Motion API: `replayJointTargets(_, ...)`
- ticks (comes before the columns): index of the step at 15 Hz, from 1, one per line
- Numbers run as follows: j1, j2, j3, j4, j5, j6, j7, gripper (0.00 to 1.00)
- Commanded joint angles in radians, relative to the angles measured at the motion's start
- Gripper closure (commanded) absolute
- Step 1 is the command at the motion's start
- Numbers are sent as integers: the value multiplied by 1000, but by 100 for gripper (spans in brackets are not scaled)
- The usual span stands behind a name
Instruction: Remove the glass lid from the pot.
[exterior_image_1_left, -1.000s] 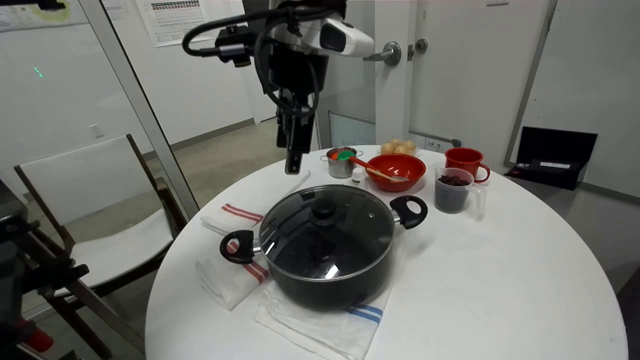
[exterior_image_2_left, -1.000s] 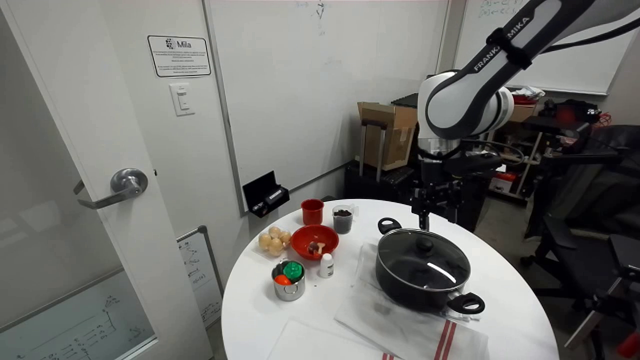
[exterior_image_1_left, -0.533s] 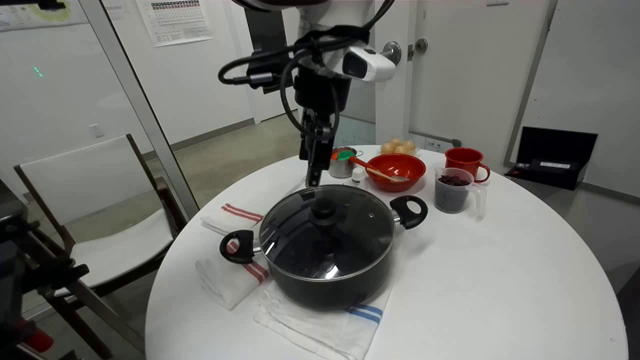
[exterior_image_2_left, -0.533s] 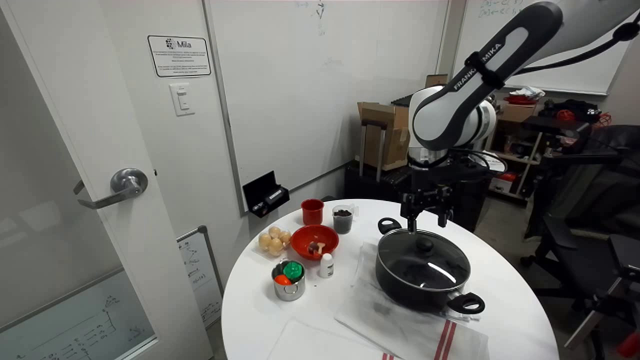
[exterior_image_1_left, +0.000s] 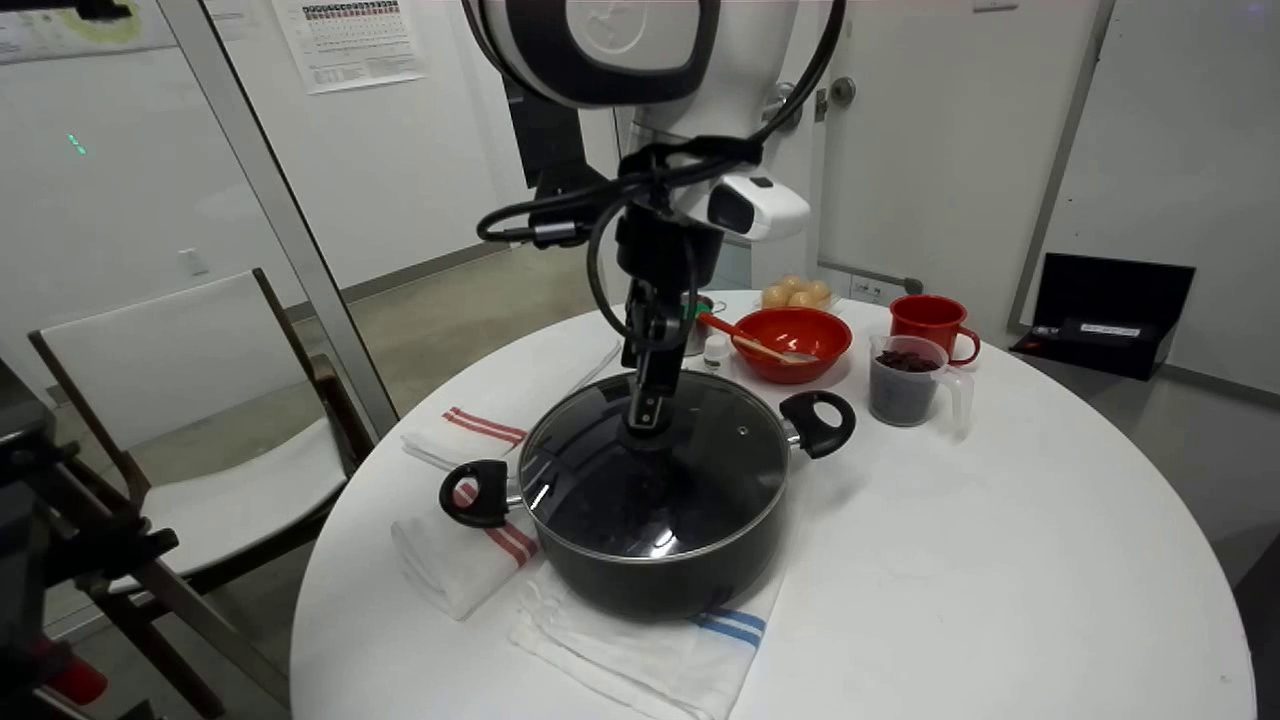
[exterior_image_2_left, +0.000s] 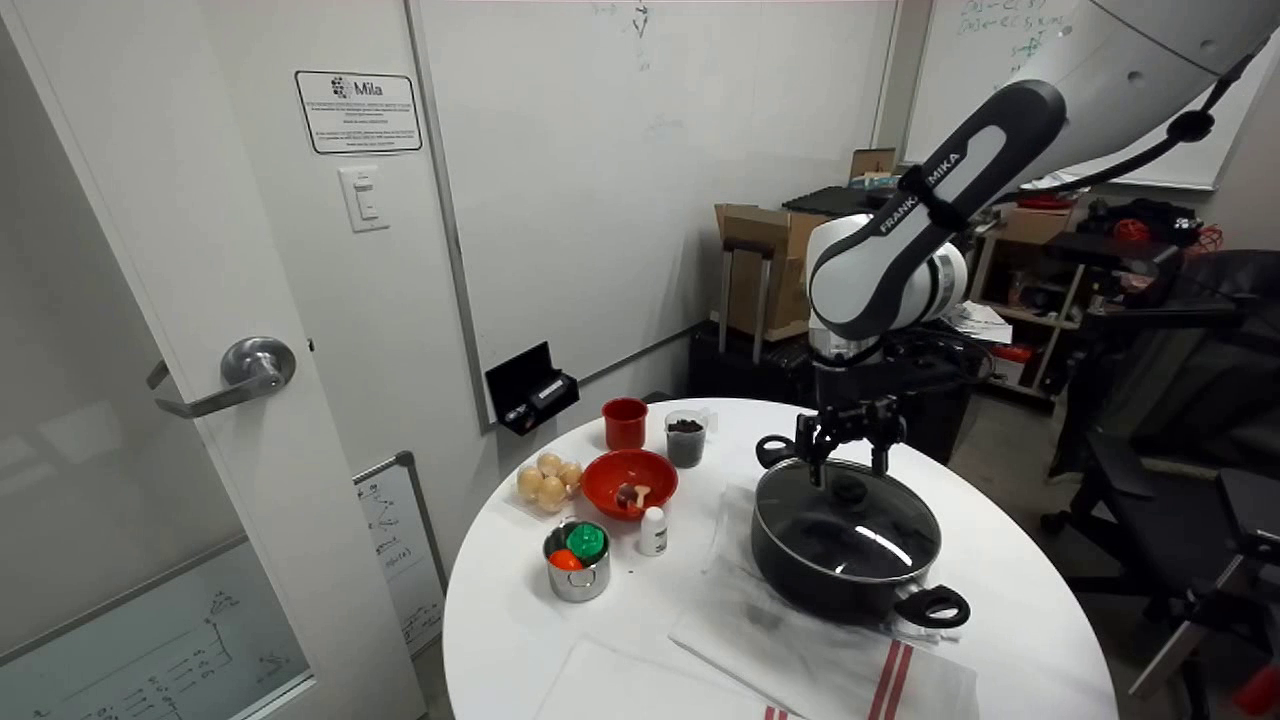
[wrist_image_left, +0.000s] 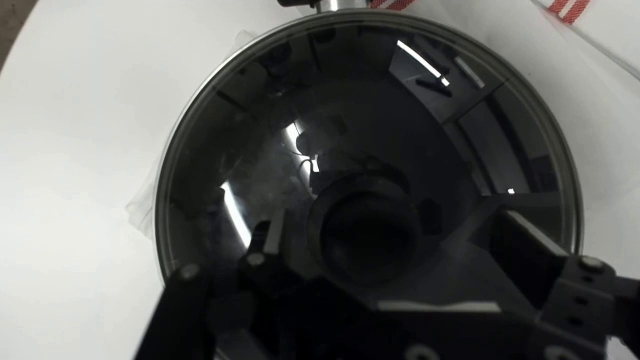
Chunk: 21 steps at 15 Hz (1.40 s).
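Exterior views, table (exterior_image_1_left: 1000, 580): round, white, seen in both.
Robot arm (exterior_image_2_left: 905, 220): over the table, end above the pot (exterior_image_1_left: 655, 588).
Pot: black, two loop handles (exterior_image_1_left: 492, 497), standing on a blue-striped cloth (exterior_image_1_left: 640, 655); red-striped cloth (exterior_image_1_left: 455, 560) shows below one handle.
Glass lid (exterior_image_1_left: 655, 500): metal-rimmed, lying flat on the pot, covers it edge to edge, black knob (wrist_image_left: 367, 240) up at centre.
Gripper (exterior_image_2_left: 850, 475): points down at lid centre, fingers (wrist_image_left: 522, 260) spread wide astride the knob. Wrist view shows a gap each side of the knob, so nothing held. Fingertip contact with the glass: can't tell.
Red bowl (exterior_image_1_left: 790, 372): apart from the pot.
Red mug (exterior_image_1_left: 930, 322): next to the measuring cup (exterior_image_1_left: 905, 395).
Measuring cup: clear, dark pieces (exterior_image_1_left: 905, 361) inside.
White bottle (exterior_image_2_left: 653, 533): just beside the bowl.
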Motion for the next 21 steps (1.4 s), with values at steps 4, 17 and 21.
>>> replayJointTargets(4,-18,74,-1,64,36,-18,13,0)
replayJointTargets(17,-17,54,0,64,42,-16,6,74)
replayJointTargets(21,-27,-8,18,-7,56,14,-29,74)
